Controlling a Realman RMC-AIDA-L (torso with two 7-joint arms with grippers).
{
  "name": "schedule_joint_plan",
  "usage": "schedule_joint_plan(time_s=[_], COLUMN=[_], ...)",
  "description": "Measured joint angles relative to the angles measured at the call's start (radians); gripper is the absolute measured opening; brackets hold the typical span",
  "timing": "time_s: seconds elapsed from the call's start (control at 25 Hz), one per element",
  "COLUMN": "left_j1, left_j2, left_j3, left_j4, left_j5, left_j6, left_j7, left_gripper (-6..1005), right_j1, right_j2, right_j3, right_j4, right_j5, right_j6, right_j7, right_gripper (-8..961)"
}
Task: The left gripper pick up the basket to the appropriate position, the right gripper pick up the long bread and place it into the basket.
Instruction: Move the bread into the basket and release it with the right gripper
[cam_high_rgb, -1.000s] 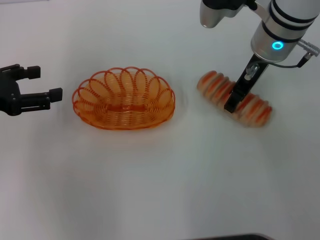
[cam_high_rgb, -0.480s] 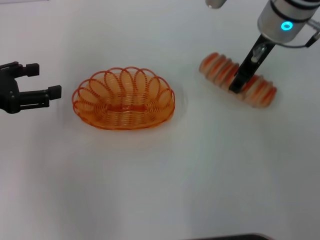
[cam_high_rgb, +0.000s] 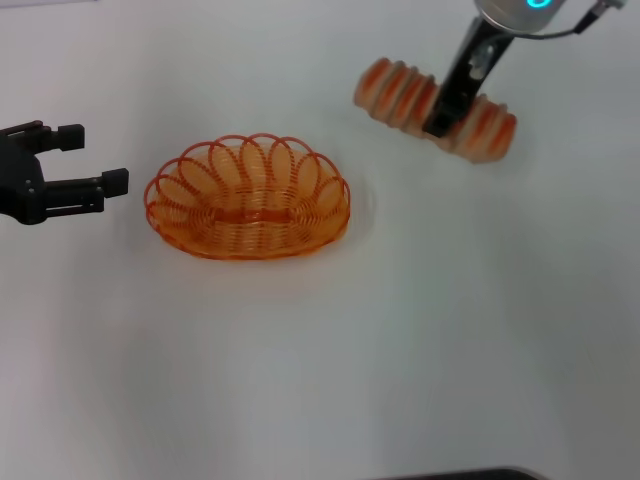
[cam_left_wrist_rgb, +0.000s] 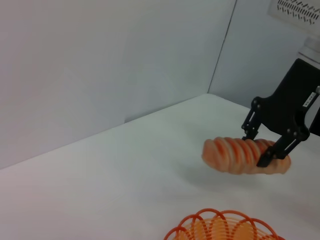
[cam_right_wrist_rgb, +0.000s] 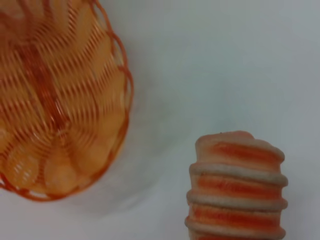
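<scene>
The orange wire basket (cam_high_rgb: 248, 198) stands on the white table left of centre; its rim shows in the left wrist view (cam_left_wrist_rgb: 226, 227) and it also shows in the right wrist view (cam_right_wrist_rgb: 55, 95). My left gripper (cam_high_rgb: 90, 160) is open and empty, just left of the basket and apart from it. My right gripper (cam_high_rgb: 440, 125) is shut on the long bread (cam_high_rgb: 398, 94) at its middle and holds it in the air at the back right, to the right of the basket. The left wrist view shows the gripper (cam_left_wrist_rgb: 267, 150) clamping the loaf (cam_left_wrist_rgb: 235, 156). The bread's end shows in the right wrist view (cam_right_wrist_rgb: 236, 192).
The white table (cam_high_rgb: 400, 340) spreads around the basket. A grey wall with a corner seam (cam_left_wrist_rgb: 222, 47) stands behind the table in the left wrist view.
My right gripper has lifted the long bread off the table and carried it up and to the left, toward the basket. The left gripper and the basket have stayed where they were.
</scene>
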Motion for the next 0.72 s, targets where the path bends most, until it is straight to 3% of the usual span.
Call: schedule_joint_plan(time_s=[0.72], left_j1=[0.007], left_j2=[-0.003], left_j3=[-0.008], left_j4=[0.005], left_j5=[-0.002], left_j6=[0.000], left_j7=[-0.003], left_gripper=[876], right_j1=[0.054], right_j2=[0.006], right_j3=[-0.102], right_j4=[-0.040], right_j5=[0.255], right_j6=[0.009], right_j7=[-0.138], right_gripper=[356])
